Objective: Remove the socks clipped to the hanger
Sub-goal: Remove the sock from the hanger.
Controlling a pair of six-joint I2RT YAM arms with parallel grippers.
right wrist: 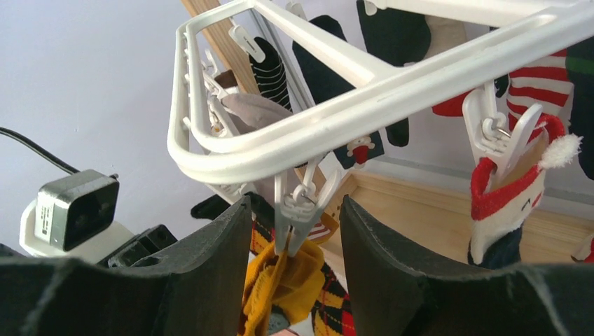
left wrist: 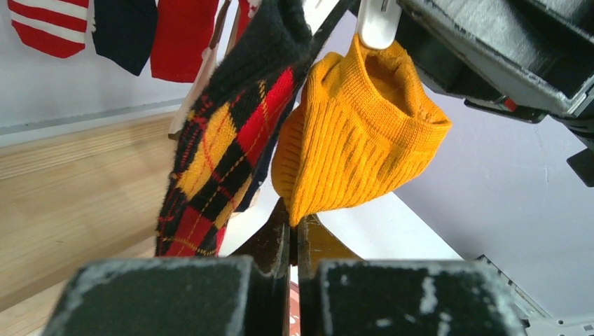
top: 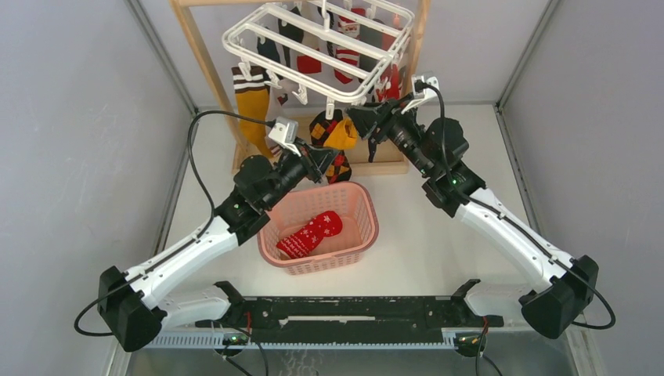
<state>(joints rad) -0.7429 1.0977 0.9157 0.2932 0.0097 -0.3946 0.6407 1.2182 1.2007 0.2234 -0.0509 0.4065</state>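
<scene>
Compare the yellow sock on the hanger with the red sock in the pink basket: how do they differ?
The yellow sock is plain ribbed mustard; the red sock carries small white marks. The yellow sock hangs from a white clip on the hanger; the red sock lies in the pink basket, off the hanger. The right gripper straddles the yellow sock's clip; nothing grips the red sock. Both are small socks.

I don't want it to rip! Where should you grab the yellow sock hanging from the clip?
Grab the yellow sock by its bottom tip, coming from underneath. Its top edge is pinched in the clip, the left gripper holds the bottom tip, and the checkered sock crowds one side. Pull gently downward, probably while the clip is squeezed open.
</scene>
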